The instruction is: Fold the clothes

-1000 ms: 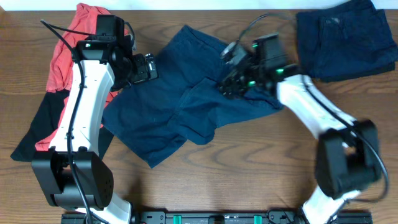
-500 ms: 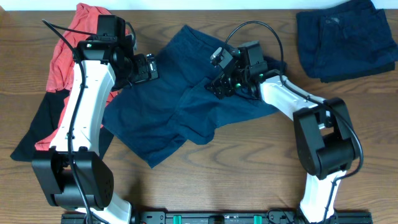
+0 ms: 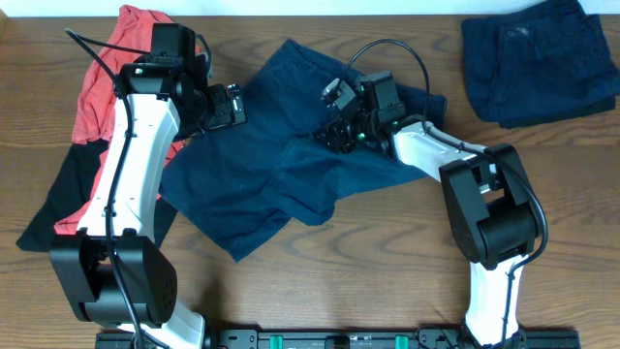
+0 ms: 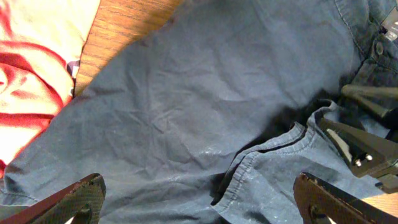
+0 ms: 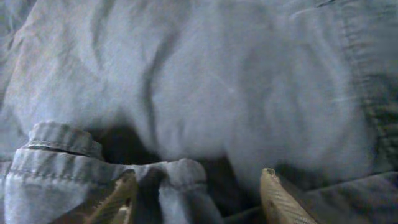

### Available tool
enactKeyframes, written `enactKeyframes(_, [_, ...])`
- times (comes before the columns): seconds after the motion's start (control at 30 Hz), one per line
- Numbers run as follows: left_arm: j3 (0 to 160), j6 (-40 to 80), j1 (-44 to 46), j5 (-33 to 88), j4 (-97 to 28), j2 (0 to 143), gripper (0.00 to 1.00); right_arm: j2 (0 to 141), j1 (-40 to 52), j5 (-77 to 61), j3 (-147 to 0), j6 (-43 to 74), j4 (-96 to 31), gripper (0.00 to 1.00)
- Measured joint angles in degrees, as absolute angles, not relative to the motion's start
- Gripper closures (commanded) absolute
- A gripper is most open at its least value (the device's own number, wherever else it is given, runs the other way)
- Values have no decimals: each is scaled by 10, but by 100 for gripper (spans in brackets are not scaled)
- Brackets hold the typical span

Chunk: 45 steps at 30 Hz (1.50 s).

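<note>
Navy shorts [image 3: 252, 170] lie crumpled in the middle of the wooden table, one leg folded over the other. My left gripper [image 3: 229, 105] is open and empty, high above the shorts' upper left part; its wrist view shows the fabric and a hem edge [image 4: 249, 168] between the wide-spread fingers [image 4: 199, 185]. My right gripper [image 3: 336, 133] is low on the folded leg near the shorts' centre. In the right wrist view its fingers [image 5: 196, 186] are apart with a bunched hem [image 5: 180, 177] lying between them, not pinched.
A folded navy garment [image 3: 538, 58] lies at the back right corner. A red shirt [image 3: 102, 82] and a black garment [image 3: 63, 199] lie at the left under the left arm. Bare wood [image 3: 387, 252] runs along the front.
My right gripper has moved left across the shorts, from near the right leg to the centre fold. The left arm and the shorts have hardly moved.
</note>
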<state>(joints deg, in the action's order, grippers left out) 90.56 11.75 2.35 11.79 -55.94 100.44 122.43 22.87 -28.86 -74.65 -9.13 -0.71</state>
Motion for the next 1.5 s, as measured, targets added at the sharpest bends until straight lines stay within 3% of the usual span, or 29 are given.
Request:
enactKeyframes(0.1, [906,117,23,118,-559,1004,2,1224,234,-289,-747,-92,-18,81])
enactKeyframes(0.2, [906,117,23,118,-559,1004,2,1224,235,-289,-747,-84,-25,99])
enactKeyframes(0.53, [905,117,23,116,-560,1004,2,1147,204,-280,-750,-64,-173,99])
enactKeyframes(0.77, [905,117,23,116,-562,1004,2,941,184,-262,-762,-60,-384,99])
enactKeyframes(0.93, [905,117,23,116,-562,1004,2,907,188,-259,-764,-60,-535,99])
enactKeyframes(1.1, [905,117,23,116,-559,1004,2,914,234,-254,-763,-60,-643,99])
enactKeyframes(1.5, [905,117,23,116,-539,1004,2,915,404,-245,-762,-16,-706,99])
